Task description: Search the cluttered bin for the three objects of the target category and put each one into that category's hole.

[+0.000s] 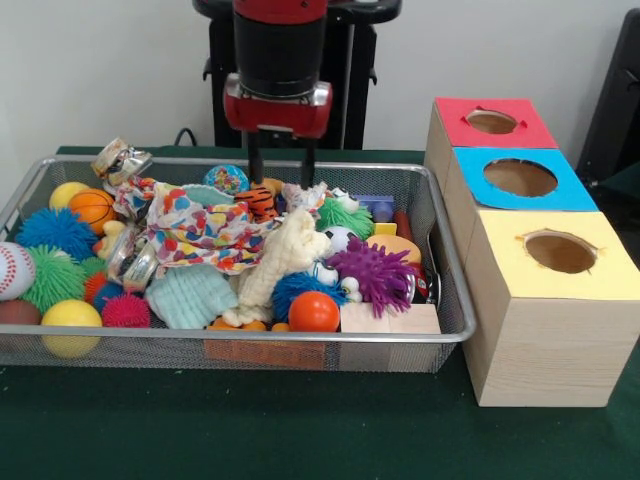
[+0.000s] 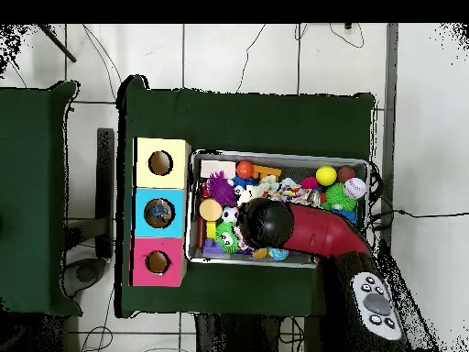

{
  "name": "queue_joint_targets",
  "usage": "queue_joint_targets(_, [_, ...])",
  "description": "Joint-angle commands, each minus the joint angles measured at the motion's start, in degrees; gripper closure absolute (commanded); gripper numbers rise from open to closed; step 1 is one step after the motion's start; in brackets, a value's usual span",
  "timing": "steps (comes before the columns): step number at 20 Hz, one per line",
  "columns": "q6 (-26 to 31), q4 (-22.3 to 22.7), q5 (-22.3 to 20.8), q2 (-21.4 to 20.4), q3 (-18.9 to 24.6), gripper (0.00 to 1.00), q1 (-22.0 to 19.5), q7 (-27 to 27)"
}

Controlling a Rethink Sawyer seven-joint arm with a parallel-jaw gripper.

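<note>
A wire bin (image 1: 120,336) holds a heap of toys. My gripper (image 1: 282,184) hangs open over the bin's far middle, the left of its two dark fingers (image 1: 256,165) just above a tiger-striped toy (image 1: 262,203). Nothing is held. Close by lie a cream plush dog (image 1: 282,258), a polka-dot cloth (image 1: 200,228), a green spiky ball (image 1: 345,216) and a purple spiky ball (image 1: 375,270). An orange ball (image 1: 314,311) rests near the front. In the overhead view the arm's head (image 2: 264,223) hides the gripper and the bin's (image 2: 302,156) middle.
Three wooden boxes stand beside the bin, each with a round hole: red top (image 1: 492,122), blue top (image 1: 520,178), yellow top (image 1: 560,252). The bin's left end holds a baseball (image 1: 12,270), a basketball (image 1: 92,207), yellow balls and more spiky balls. Crushed cans (image 1: 120,160) lie at the far left.
</note>
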Motion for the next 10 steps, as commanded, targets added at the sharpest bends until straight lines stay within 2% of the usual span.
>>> queue_joint_targets(1, [-7.7,1.5,3.9,5.7,0.4,0.0,1.8,15.8])
queue_joint_targets(5, [-8.9,-2.0,3.3,9.6,-0.4,0.0,1.3,13.1])
queue_joint_targets(10, [-12.6,-7.7,1.6,17.2,-1.0,0.0,-0.2,10.1])
